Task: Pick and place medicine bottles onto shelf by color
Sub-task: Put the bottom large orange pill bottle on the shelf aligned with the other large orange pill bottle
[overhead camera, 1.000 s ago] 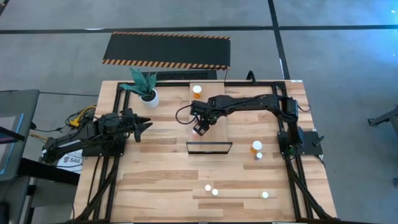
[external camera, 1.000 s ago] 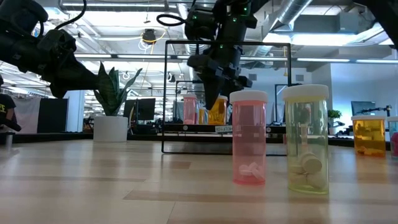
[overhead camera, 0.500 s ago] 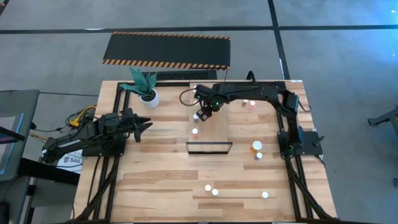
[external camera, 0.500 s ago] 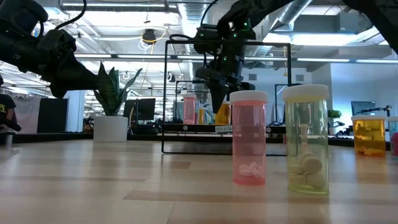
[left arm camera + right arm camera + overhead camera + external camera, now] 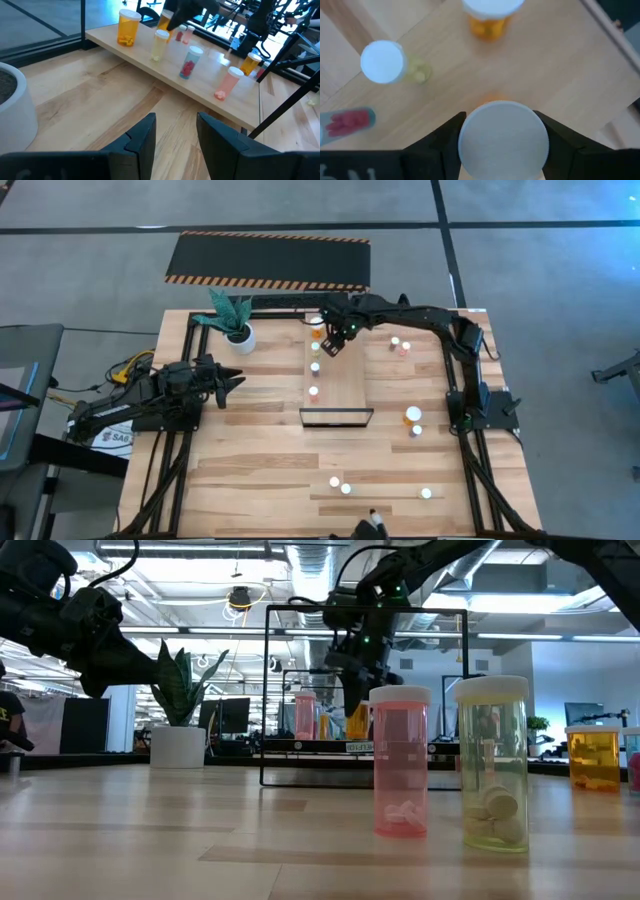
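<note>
1. Shelf (image 5: pixel 340 385): the pale board lies along the middle of your worktop (image 5: pixel 250 460), its dark frame at the near short end. On its left edge you can count an orange bottle (image 5: pixel 127 28) at the far end, then a yellowish bottle (image 5: pixel 160 44), a bottle with red contents (image 5: pixel 189 62) and a pink bottle (image 5: pixel 227 83) nearer the frame.
2. Right pincer (image 5: pixel 331 340): it hangs over the far end of the shelf, just beside the orange one. It is clenched on a white-capped bottle (image 5: pixel 503 140); an orange tint shows under the cap, so judge it orange.
3. Left pincer (image 5: pixel 174 134): parked above the left side of the worktop, near the potted plant (image 5: pixel 234 320). Its fingers stand apart with nothing between them.
4. Still off the shelf: two bottles (image 5: pixel 400 345) by the far right edge, two more (image 5: pixel 413 420) beside the right edge past the frame, and three (image 5: pixel 340 485) along the near edge.
5. Progress, as you may judge it: four placed, one in hand, about seven left; roughly a third done.
</note>
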`<state>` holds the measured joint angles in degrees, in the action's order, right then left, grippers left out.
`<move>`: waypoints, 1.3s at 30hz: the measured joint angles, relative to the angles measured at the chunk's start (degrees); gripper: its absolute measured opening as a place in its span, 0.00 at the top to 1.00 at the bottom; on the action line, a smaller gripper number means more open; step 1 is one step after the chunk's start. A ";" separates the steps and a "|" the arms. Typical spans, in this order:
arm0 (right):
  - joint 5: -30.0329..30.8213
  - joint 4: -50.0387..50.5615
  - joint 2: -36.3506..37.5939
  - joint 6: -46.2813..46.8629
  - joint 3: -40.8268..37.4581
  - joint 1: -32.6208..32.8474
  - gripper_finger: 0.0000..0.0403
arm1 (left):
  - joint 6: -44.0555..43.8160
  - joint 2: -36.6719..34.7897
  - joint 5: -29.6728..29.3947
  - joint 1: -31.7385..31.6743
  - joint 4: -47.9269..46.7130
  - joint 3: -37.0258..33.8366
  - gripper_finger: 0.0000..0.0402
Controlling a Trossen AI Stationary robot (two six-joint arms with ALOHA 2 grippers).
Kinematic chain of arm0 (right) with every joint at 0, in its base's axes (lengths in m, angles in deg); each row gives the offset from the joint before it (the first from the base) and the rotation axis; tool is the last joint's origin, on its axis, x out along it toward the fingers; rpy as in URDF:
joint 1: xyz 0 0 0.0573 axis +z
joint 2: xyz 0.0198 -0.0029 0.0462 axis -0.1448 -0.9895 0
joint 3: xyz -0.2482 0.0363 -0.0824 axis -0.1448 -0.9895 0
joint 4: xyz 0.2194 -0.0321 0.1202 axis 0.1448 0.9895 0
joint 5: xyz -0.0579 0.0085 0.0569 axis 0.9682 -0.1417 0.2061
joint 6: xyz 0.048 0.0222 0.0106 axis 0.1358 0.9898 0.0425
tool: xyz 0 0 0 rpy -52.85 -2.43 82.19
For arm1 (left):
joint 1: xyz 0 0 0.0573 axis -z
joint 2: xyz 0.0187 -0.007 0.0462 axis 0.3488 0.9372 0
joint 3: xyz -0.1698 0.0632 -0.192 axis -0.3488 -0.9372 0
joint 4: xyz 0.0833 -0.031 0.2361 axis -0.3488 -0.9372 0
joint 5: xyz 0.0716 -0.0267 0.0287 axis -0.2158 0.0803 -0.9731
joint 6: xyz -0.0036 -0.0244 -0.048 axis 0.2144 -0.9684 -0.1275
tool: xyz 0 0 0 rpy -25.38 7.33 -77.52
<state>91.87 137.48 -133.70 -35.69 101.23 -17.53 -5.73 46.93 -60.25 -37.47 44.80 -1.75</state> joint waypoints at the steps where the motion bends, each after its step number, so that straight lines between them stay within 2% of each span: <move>1: -0.02 -0.09 0.00 -0.84 0.27 -0.32 0.45 | 0.00 0.00 0.00 -0.02 0.01 0.00 0.68; 14: 0.09 -4.39 -0.03 -9.91 0.57 -1.65 0.45 | 0.00 0.00 0.00 -0.02 0.02 -0.02 0.68; 25: 0.18 -5.74 -1.07 -13.69 0.55 -2.51 0.45 | 0.00 0.00 0.00 0.00 0.00 -0.02 0.68; 39: 0.24 -4.83 -1.05 -11.57 0.55 -3.07 0.45 | 0.00 0.00 -0.02 -0.01 0.01 -0.02 0.68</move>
<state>92.11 132.64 -134.75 -47.25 101.77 -20.60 -5.73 46.93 -60.27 -37.48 44.82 -1.77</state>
